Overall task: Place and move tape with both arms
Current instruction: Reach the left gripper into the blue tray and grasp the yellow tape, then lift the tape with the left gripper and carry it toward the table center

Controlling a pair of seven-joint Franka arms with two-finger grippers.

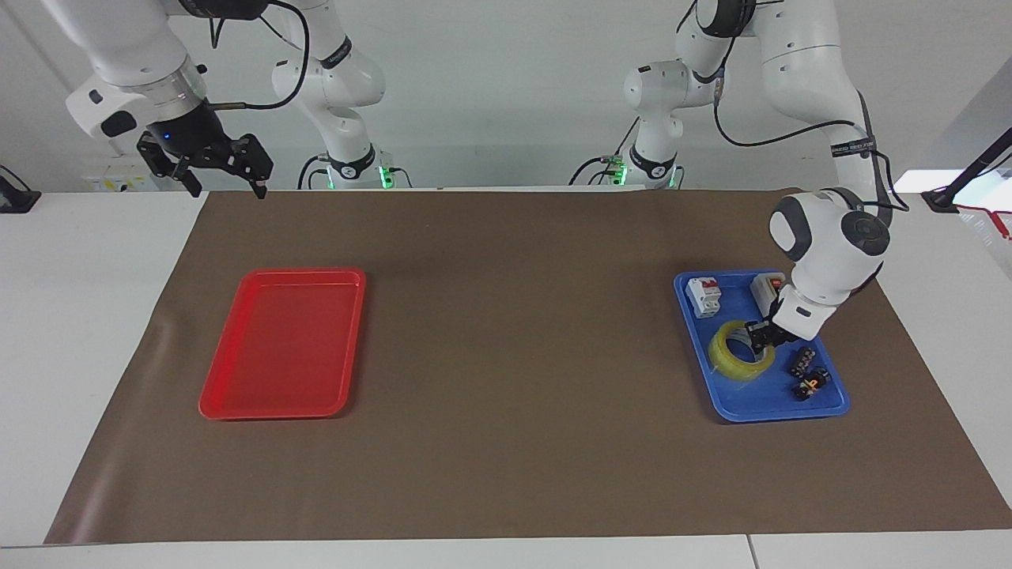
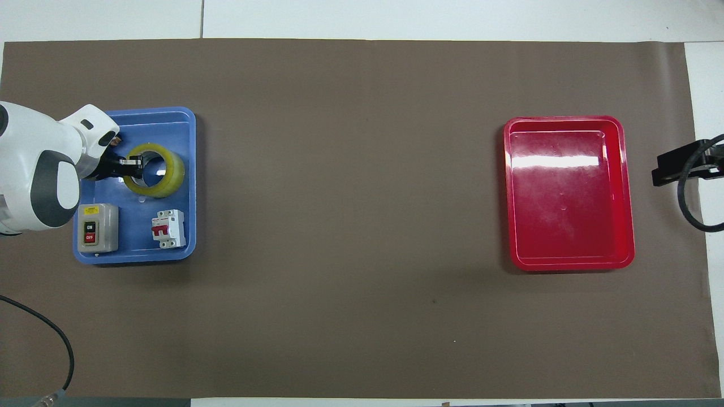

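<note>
- The tape point(image 1: 740, 350) lay in the blue tray point(image 1: 735, 407) at the left arm's end of the desk point(image 1: 506, 474), near the tray's middle.
- The left gripper point(image 1: 760, 335) pinched the tape's wall.
- The right gripper point(image 1: 224, 183) hung spread over the mat's point(image 1: 514, 316) edge.
- The red tray point(image 1: 281, 344) sat well apart, bare mat between.

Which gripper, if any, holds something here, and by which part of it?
The left gripper is shut on the tape, pinching its wall at the edge toward the left arm's end, in the blue tray. The right gripper is open, holding nothing.
</note>
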